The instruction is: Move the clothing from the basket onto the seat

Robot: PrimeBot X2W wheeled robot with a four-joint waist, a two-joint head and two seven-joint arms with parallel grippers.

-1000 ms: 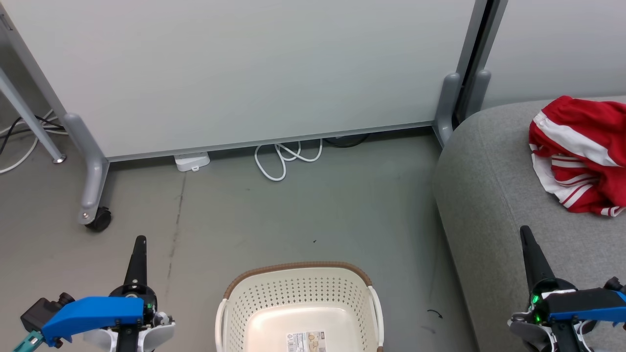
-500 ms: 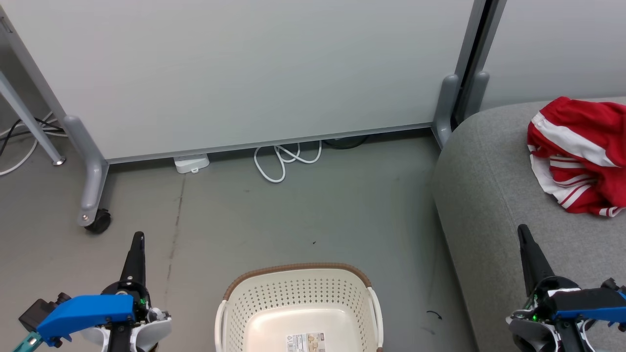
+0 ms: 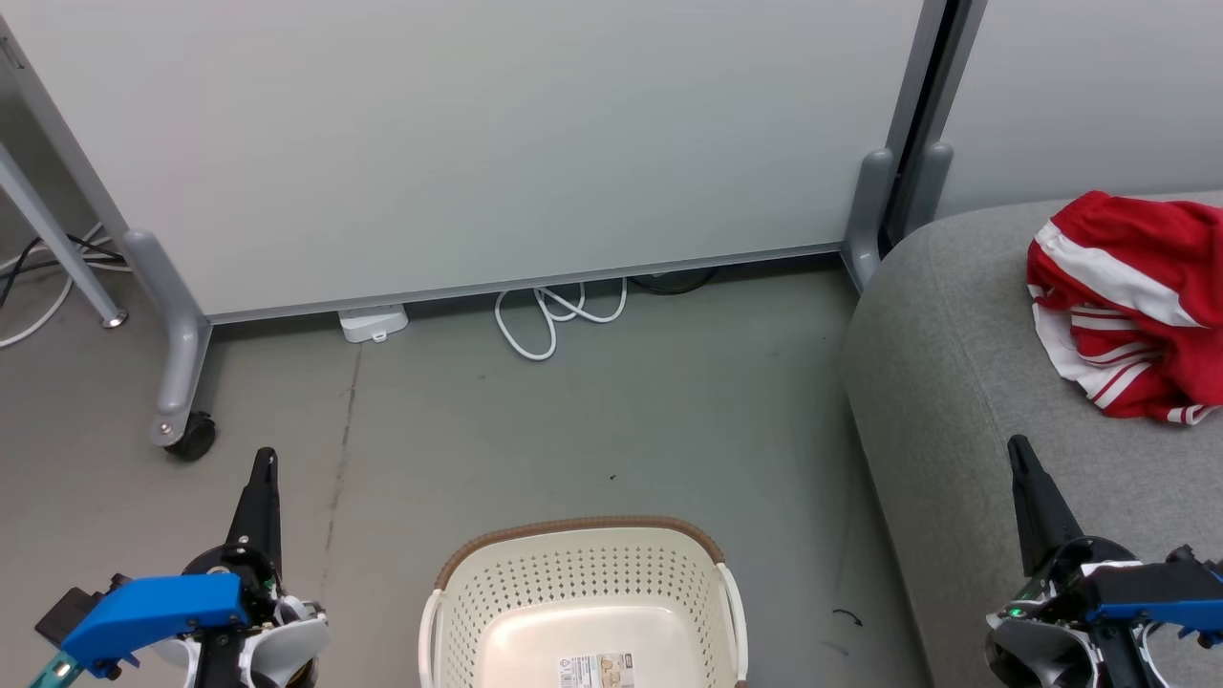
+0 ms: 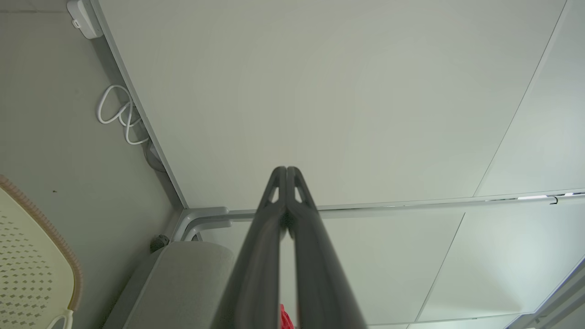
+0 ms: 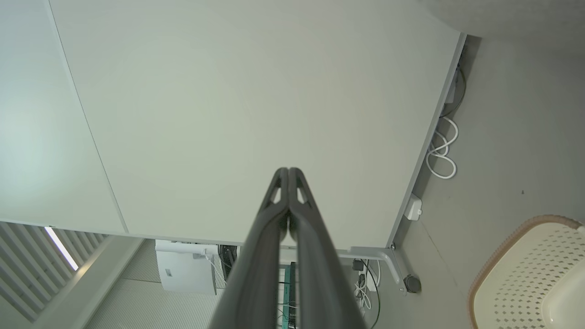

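left tool [image 3: 264,473] and right tool [image 3: 1024,468] low, fingers pressed together on both. basket [image 3: 573,571] on the floor between them. clothing [image 3: 1127,306] lies crumpled on the seat [image 3: 955,382], far right. white cable [image 3: 554,315] by the partition behind.

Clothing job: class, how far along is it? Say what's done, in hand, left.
Done: the clothing lies on the seat, and the basket shows a bare floor except a label. In hand: nothing; left gripper and right gripper are shut, empty. Left: apparently nothing, though the basket is partly cropped.
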